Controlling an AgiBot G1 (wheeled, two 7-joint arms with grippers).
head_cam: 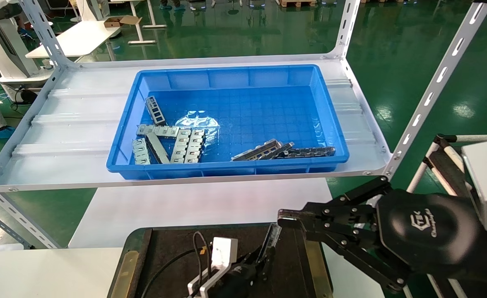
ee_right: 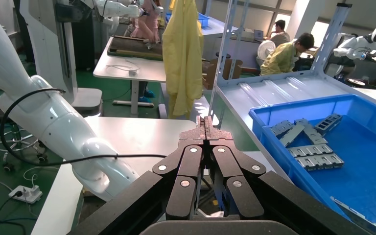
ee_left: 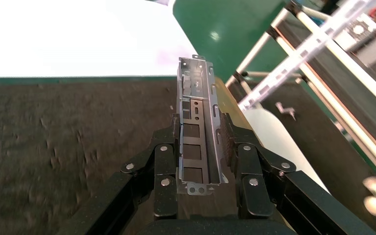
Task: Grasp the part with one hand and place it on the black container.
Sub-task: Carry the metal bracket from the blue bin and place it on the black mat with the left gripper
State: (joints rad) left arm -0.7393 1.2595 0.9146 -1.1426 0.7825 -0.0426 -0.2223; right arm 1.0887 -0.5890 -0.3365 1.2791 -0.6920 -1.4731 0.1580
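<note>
The part, a narrow grey metal channel with rectangular cutouts, is clamped lengthwise between the fingers of my left gripper. In the head view the part stands tilted in the left gripper over the far right area of the black container, a flat dark tray with brass-coloured edge strips. I cannot tell whether the part touches the tray. My right gripper is shut and empty, held just right of the tray; it also shows in the right wrist view.
A blue plastic bin on the white shelf holds several more brackets and plates at its left and darker strips at its front right. The bin also shows in the right wrist view. A white table lies under the shelf.
</note>
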